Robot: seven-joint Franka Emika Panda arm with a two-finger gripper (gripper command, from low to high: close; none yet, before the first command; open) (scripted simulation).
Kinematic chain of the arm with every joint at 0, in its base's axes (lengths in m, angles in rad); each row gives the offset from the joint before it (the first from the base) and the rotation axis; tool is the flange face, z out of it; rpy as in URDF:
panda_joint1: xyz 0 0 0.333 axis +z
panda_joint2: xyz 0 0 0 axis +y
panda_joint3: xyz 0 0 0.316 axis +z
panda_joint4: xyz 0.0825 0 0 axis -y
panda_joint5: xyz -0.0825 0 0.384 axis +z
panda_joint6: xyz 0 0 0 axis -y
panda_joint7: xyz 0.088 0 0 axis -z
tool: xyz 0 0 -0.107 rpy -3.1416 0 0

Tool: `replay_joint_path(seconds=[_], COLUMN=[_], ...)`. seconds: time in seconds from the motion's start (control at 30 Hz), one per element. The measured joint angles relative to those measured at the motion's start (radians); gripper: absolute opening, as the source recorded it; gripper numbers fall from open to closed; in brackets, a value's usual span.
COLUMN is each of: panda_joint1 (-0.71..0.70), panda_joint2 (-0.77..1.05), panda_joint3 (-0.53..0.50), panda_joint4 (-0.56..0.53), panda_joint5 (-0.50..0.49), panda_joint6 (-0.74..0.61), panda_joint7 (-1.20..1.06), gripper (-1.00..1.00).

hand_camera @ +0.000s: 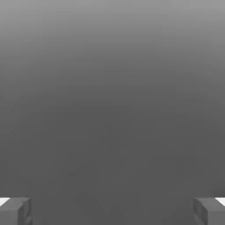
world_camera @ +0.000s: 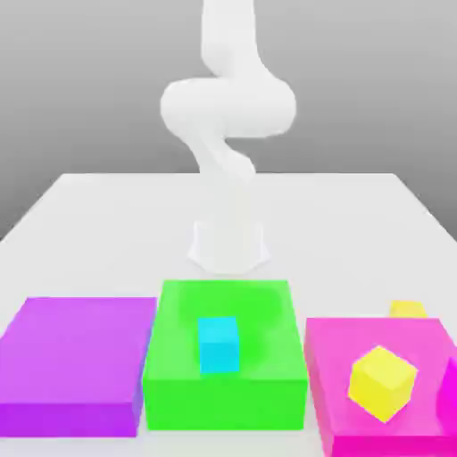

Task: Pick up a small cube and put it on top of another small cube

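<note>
We find the hand (hand_camera: 112,212) wide open and empty. A small golden-yellow cube (world_camera: 408,309) is partly hidden behind the flat pink block (world_camera: 335,357) at the exterior view's right. The plain cyan cube (world_camera: 219,344) rests on the smooth green block (world_camera: 268,312).

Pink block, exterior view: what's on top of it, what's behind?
On top of the pink block: a lemon-yellow cube, sitting rotated. Behind: a small golden-yellow cube, upper part visible; its lower part is hidden by the block.
</note>
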Motion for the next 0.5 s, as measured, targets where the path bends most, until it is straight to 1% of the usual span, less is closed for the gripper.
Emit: replay_joint_path(seconds=[0.5], panda_joint1=[0.361], panda_joint2=[0.265], panda_joint3=[-0.090], panda_joint4=[-0.126], panda_joint5=[0.024], panda_joint6=[0.153], panda_joint7=[-0.659], gripper=[0.00])
